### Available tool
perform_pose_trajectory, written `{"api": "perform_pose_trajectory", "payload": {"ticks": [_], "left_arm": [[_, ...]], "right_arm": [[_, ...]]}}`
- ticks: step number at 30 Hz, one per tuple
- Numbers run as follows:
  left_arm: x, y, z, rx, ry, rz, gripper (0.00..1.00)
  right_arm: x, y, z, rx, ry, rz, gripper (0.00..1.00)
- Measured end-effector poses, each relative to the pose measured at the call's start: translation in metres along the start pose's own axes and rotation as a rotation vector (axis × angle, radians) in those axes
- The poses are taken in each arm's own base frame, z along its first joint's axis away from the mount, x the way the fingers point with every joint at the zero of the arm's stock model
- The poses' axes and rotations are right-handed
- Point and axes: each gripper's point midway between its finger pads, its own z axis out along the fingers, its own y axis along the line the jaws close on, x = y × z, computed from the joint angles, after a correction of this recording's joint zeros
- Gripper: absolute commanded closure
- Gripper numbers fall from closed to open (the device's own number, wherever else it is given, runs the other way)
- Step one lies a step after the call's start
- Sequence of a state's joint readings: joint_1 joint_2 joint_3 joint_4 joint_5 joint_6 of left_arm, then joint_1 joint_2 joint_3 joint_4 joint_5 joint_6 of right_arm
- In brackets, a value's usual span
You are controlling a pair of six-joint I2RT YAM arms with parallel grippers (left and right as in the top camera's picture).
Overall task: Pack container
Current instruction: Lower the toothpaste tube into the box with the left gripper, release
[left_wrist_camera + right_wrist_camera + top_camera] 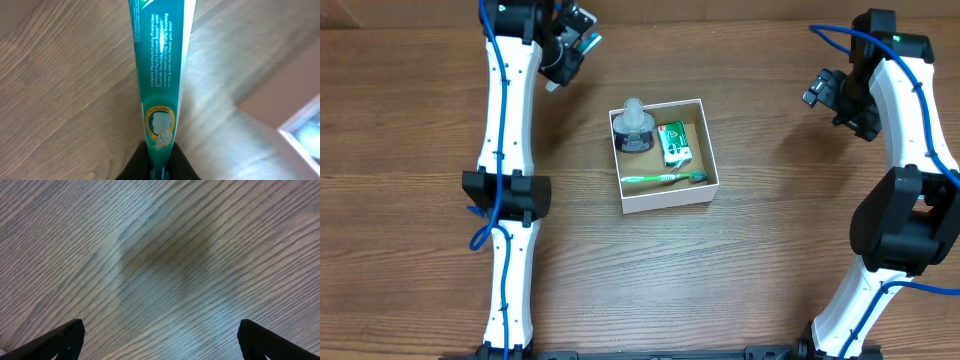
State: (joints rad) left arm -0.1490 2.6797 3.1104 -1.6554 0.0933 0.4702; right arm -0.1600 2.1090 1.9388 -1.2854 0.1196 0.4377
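While left hand (pixel 160 156) grips the toothpaste tube (pixel 161 75) by its middle, best move: carry it right over the container (pixel 670 194), lower it flat onto bare floor, and release low. Right hand (pixel 160 342) is spread wide and empty over bare table (pixel 410 150). Container sits mid-table: square, shallow, white walls, brown floor, holding bottle (pixel 634 128), green pack (pixel 673 143), toothbrush (pixel 665 179).

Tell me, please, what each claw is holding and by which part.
The left claw grips a toothpaste tube by its middle; the right claw is open, holding nothing.
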Motion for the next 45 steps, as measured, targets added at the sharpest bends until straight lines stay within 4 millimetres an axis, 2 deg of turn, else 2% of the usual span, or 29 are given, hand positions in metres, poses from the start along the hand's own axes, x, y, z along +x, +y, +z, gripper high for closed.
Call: {"api": "perform_pose_trajectory", "payload": {"ticks": [3,6,8,10,13,16,17,18,19,20,23,27,29,30,31,33,34,35,36,37,38,39,41,43,45], "left_arm": [[-0.019,-0.042,-0.036,0.009,-0.048,0.08,0.85],[-0.045,-0.092,-0.097,0.0,-0.172,0.178,0.85],[-0.055,-0.122,-0.128,0.005,-0.241,0.211,0.85],[-0.059,-0.143,-0.138,0.021,-0.263,0.228,0.85],[-0.055,-0.162,-0.12,0.059,-0.202,0.237,0.86],[-0.03,-0.184,-0.071,0.125,-0.014,0.257,0.85],[-0.024,-0.19,-0.061,0.14,0.027,0.265,0.85],[-0.02,-0.195,-0.056,0.149,0.052,0.273,0.79],[-0.014,-0.202,-0.049,0.161,0.083,0.285,0.58],[-0.01,-0.21,-0.044,0.172,0.108,0.295,0.32],[-0.005,-0.226,-0.038,0.182,0.138,0.326,0.33],[-0.004,-0.221,-0.037,0.134,0.152,0.339,0.28],[-0.004,-0.22,-0.047,0.129,0.137,0.34,0.23],[-0.006,-0.219,-0.066,0.12,0.099,0.34,0.2],[-0.011,-0.217,-0.096,0.105,0.028,0.339,0.17],[-0.013,-0.209,-0.177,0.064,-0.155,0.329,0.13],[-0.01,-0.203,-0.204,0.048,-0.217,0.317,0.12],[-0.004,-0.187,-0.242,0.021,-0.306,0.28,0.11],[0.002,-0.164,-0.266,-0.008,-0.364,0.228,0.09],[0.009,-0.142,-0.276,-0.026,-0.391,0.173,0.04],[0.019,-0.121,-0.272,-0.028,-0.373,0.116,0.03],[0.021,-0.106,-0.257,-0.021,-0.348,0.083,0.0],[0.037,-0.089,-0.215,0.018,-0.238,0.035,0.0],[0.06,-0.071,-0.154,0.059,-0.102,0.002,0.0],[0.077,-0.056,-0.112,0.034,-0.032,-0.017,0.0]], "right_arm": [[0.0,0.0,0.0,0.0,-0.001,0.0,0.0],[0.0,0.0,0.0,0.0,-0.001,0.0,0.0],[0.0,0.0,0.0,0.0,-0.001,0.0,0.0],[0.0,0.0,0.0,0.0,-0.001,0.0,0.0],[0.0,0.0,0.0,0.0,0.0,0.0,0.0],[0.0,0.0,0.0,0.0,0.0,0.0,0.0],[0.0,0.0,0.0,0.0,0.0,0.0,0.0],[0.0,0.0,0.0,0.0,0.0,0.0,0.0],[0.0,0.0,0.0,0.0,0.0,0.0,0.0],[0.0,0.0,0.0,0.0,-0.001,0.0,0.0],[0.0,0.0,0.0,0.0,0.0,0.0,0.0],[0.0,0.0,0.0,0.0,0.0,0.0,0.0],[0.0,0.0,0.0,0.0,0.0,0.0,0.0],[0.0,0.0,0.0,0.0,0.0,0.0,0.0],[0.0,0.0,0.0,0.0,-0.001,0.0,0.0],[0.0,0.0,0.0,0.0,0.0,0.0,0.0],[0.0,0.0,0.0,0.0,0.0,0.0,0.0],[0.0,0.0,0.0,0.0,0.0,0.0,0.0],[0.0,0.0,0.0,0.0,0.0,0.0,0.0],[0.0,0.0,0.0,0.0,0.0,0.0,0.0],[0.0,0.0,0.0,0.0,0.0,0.0,0.0],[0.0,0.0,0.0,0.0,-0.001,0.0,0.0],[0.0,0.0,0.0,-0.001,0.0,0.0,0.0],[0.0,0.0,0.0,0.0,0.0,0.0,0.0],[0.0,0.0,0.0,0.0,0.0,0.0,0.0]]}}
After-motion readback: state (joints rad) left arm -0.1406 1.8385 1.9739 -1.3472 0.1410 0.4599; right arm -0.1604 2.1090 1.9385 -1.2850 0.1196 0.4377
